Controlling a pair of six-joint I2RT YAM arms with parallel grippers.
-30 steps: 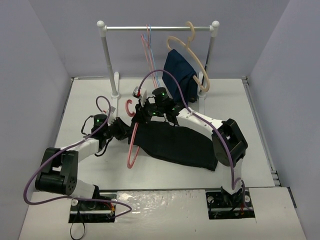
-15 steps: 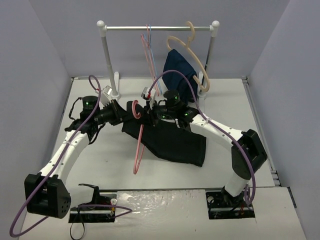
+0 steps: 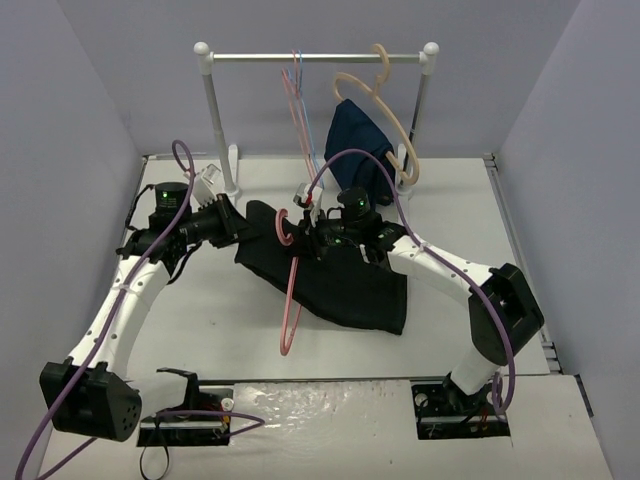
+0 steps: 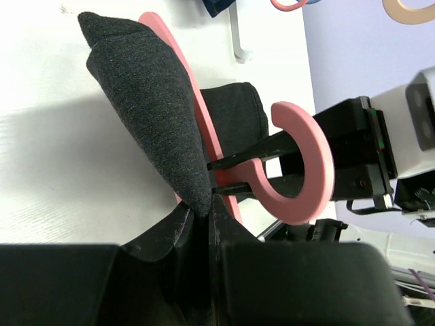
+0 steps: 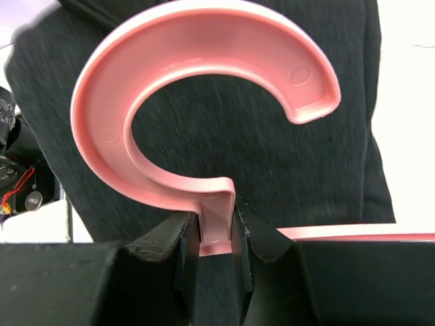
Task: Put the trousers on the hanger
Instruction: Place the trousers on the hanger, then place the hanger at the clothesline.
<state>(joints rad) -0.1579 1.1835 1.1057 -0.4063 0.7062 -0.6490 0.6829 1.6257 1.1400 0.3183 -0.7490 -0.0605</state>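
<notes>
**A:** What do I have closest in, at the left claw [image 4: 207, 197]?

**B:** Its jaws are pinched tight on a fold of the long black fabric trousers [image 4: 149, 102]. The peak of cloth stands straight ahead of its tips. Just beyond the fold, touching it, runs the thin salmon-pink plastic hanger [image 4: 299, 170].

**A:** And my right claw [image 5: 216, 231]?

**B:** It is clamped narrow on the hanger's neck. The hook curls just above its tips, with black cloth behind.

**A:** What has changed in the last second?

**B:** I have lifted the left arm from low over the table, hauling the cloth along. The trousers lay spread wide toward the right arm's elbow. Now they are bunched and drawn toward the left claw. The hanger has travelled with the right claw, a little to the right.

**A:** Meaning?

**B:** I judge the cloth is being pulled through the hanger's frame. Most of it lies on the right claw's side, so it is not yet balanced.

**A:** Farther out?

**B:** Past both claws, the white-posted rail [image 3: 320, 57] carries a thick tan hanger [image 3: 395, 127] and a navy-blue garment [image 3: 355, 135].
</notes>
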